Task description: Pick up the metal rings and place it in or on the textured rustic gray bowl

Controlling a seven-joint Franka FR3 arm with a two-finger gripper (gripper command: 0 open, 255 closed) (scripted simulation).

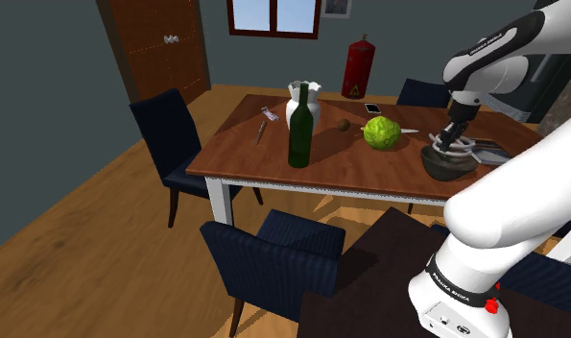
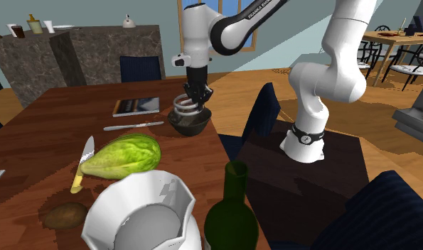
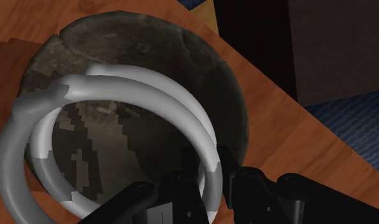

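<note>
The wooden table [image 1: 273, 163] spread out under my gripper [image 3: 208, 160], reaching well away from it on the side opposite my stand [image 2: 302, 156]. A dark blue chair [image 1: 168, 134] stood at the table's far edge, well apart from the gripper. On the tabletop, far from the gripper, were a green bottle [image 1: 299, 130] and a white jug [image 1: 307, 101], upright and close together. A green head of lettuce [image 1: 381, 132] lay nearer the gripper, between it and the bottle. The dark grey bowl [image 3: 150, 51] sat straight below the gripper, close to the table edge by my stand. A book [image 2: 136, 106] lay flat just past the bowl, and a table knife [image 2: 131, 126] lay beside it. The grey rings [image 3: 150, 86] were in my grasp: my two fingers were clamped on one loop, and the loops hung over the bowl's mouth at rim height, one side reaching past the rim. Whether they touched the bowl I could not tell.
</note>
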